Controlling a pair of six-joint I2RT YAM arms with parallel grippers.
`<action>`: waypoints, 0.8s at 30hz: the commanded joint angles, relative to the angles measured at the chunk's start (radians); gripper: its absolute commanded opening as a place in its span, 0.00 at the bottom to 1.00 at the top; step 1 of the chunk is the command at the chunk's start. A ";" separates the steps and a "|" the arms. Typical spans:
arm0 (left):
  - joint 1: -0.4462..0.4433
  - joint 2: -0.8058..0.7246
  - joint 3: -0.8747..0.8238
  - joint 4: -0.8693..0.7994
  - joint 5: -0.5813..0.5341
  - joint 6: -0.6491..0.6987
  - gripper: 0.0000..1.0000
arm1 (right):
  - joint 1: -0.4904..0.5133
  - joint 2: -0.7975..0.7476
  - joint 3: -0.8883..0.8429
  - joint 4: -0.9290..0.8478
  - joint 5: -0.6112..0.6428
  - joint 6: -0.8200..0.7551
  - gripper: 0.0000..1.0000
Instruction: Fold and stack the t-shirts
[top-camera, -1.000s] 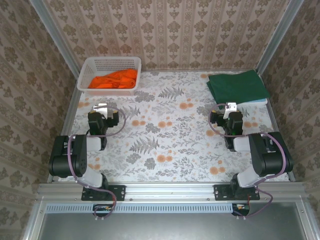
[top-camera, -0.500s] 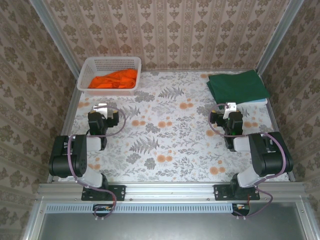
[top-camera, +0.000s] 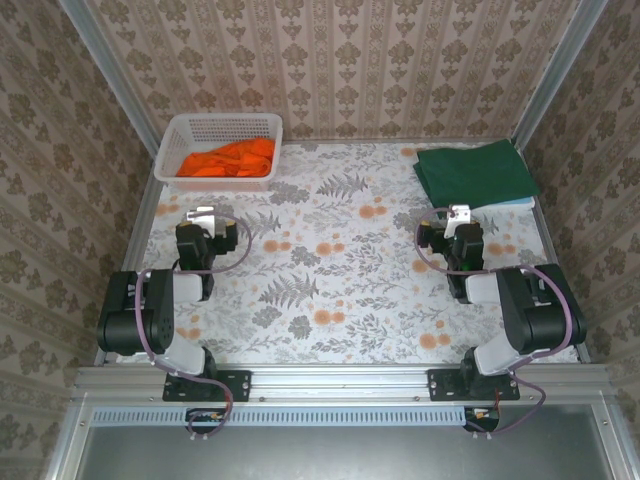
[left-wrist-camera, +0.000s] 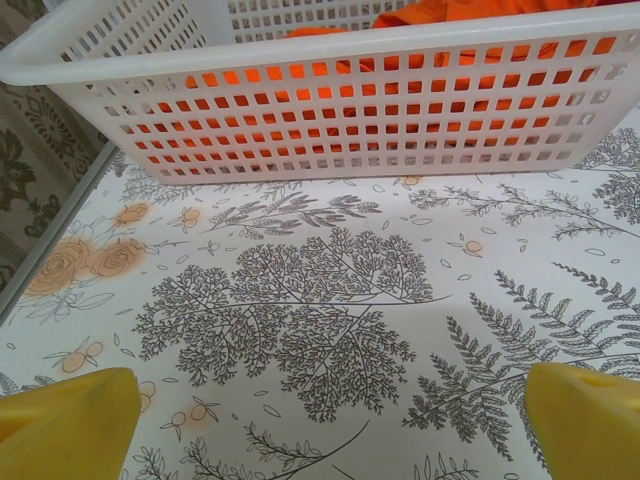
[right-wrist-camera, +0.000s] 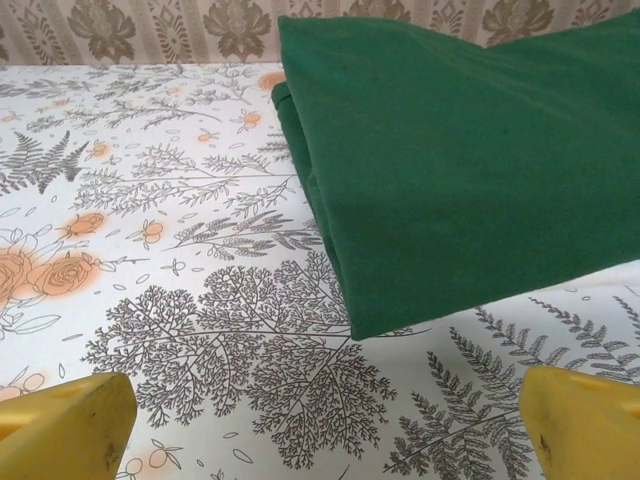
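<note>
Compared the overhead view with the frames from the preceding second: found no change anywhere, with the same arm poses, cloth outlines and basket position. Logged as an idle moment, most likely a rest pose ahead of a fresh reach rather than a step in progress. Found left gripper (top-camera: 203, 215) parked just on the near side of the white lattice basket (top-camera: 222, 121), pointed at its near wall, jaws spread wide and empty, bare floral table cover (top-camera: 340, 260) lying between the yellow fingertips (left-wrist-camera: 65, 425) in the wrist view. Found right gripper (top-camera: 460, 213) well to the right of the basket, likewise released and holding nothing. Noted orange t-shirt (top-camera: 228, 158) crumpled inside the basket, unfolded, its colour showing through the lattice in the left wrist view. Noted dark green t-shirt (top-camera: 475, 170) already folded into a neat rectangle far to the right of the basket, in the opposite far corner, just beyond the right gripper. Spotted a pale blue edge (top-camera: 522, 203) beneath it; could not resolve what it is. Judged from this layout: green done, orange untouched, roughly half the job remaining, namely lifting the orange out of the basket, spreading, folding and placing it on the green. Expect the left arm to go first, being nearest the basket. Watch for cloth snagging on the basket rim during the lift.
</note>
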 joint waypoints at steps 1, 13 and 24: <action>-0.001 -0.090 -0.037 0.007 -0.050 -0.027 1.00 | 0.007 -0.163 -0.027 -0.045 0.069 0.000 1.00; -0.053 -0.502 0.089 -0.302 -0.013 -0.446 1.00 | -0.015 -0.684 0.005 -0.465 0.184 0.602 0.99; -0.118 -0.179 0.510 -0.589 0.048 -0.541 1.00 | 0.230 -0.409 0.205 -0.551 -0.154 0.683 0.99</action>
